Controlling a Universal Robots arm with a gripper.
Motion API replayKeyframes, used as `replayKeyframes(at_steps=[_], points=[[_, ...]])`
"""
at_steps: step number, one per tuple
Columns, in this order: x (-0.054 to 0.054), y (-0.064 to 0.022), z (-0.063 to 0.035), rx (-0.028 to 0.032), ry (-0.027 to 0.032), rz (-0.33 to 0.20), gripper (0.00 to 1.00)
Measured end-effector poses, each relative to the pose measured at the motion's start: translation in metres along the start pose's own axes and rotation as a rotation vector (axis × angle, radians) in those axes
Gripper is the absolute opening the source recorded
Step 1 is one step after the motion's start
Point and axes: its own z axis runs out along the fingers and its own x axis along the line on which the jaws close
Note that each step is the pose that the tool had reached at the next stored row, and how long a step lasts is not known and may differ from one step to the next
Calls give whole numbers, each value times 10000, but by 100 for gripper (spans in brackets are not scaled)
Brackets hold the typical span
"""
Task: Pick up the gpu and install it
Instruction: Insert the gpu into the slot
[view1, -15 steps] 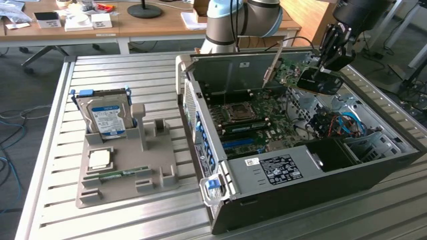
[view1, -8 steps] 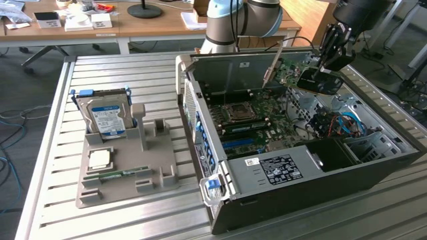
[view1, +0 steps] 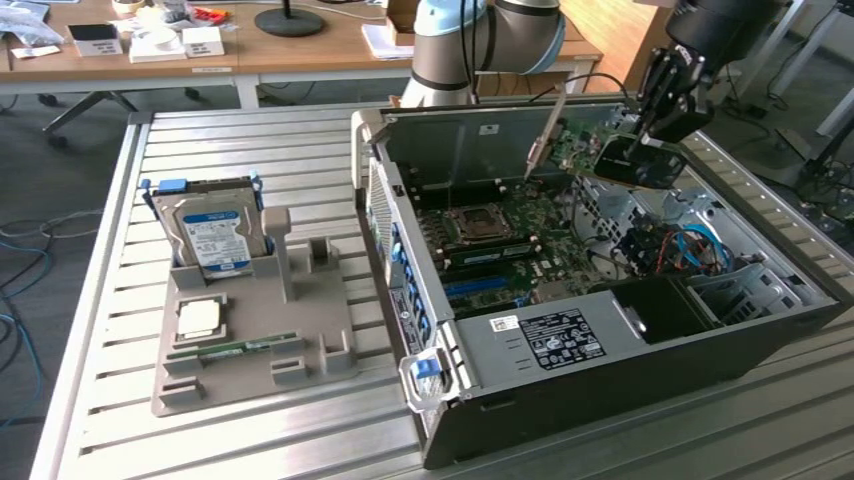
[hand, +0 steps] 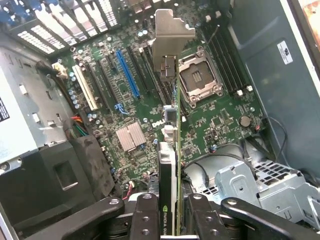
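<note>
- Exterior view: an open computer case (view1: 614, 370) lies on its side on a slatted metal counter (view1: 267, 140), with its circuit board (view1: 514, 225) facing up.
- The robot arm's fingers (view1: 667, 105) hang over the far end of the case, clamped on the graphics card (view1: 627, 160). The card is in the air above the circuit board, tilted, with its silver end bracket (view1: 545, 135) toward the case's back wall.
- On the exterior view's left, a grey tray (view1: 227, 385) holds a hard drive (view1: 211, 240) standing upright and a thin memory stick (view1: 247, 347) standing on its long edge.
- Progress, as a judgement: the pick-up looks done, since the card is lifted and over the case. Seating it in a slot is not yet done.
- Wrist view: the graphics card (hand: 167, 170) is seen edge-on, gripped between two black fingers (hand: 145, 217), one on each face. Its bracket (hand: 170, 40) juts out at the far end.
- This view adds the card's line against the circuit board (hand: 220, 120). The card hangs between the long slots, among them a blue slot (hand: 128, 74), and the bare processor socket (hand: 200, 80), and appears to touch neither.
- The exterior view adds the tray and the card's height above the case.
</note>
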Motion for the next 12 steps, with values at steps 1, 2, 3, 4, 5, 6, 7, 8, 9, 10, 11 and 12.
replayKeyframes(at_steps=[1, 2, 3, 4, 5, 6, 7, 8, 9, 10, 11, 12], points=[[0, 0, 0, -1, 1, -36, 27], [0, 0, 0, -1, 2, -41, 27], [0, 0, 0, -2, 2, -42, 27], [0, 0, 0, -1, 3, -42, 27], [0, 0, 0, -2, 2, -43, 27], [0, 0, 0, -1, 3, -43, 27], [0, 0, 0, 0, 2, -49, 27], [0, 0, 1, 2, 2, -92, 27], [-1, 0, 3, 3, 4, -179, 27], [-1, 0, 4, 4, 9, -290, 27], [0, 0, 4, 5, 15, -419, 27], [0, 0, 6, 6, 21, -567, 27]])
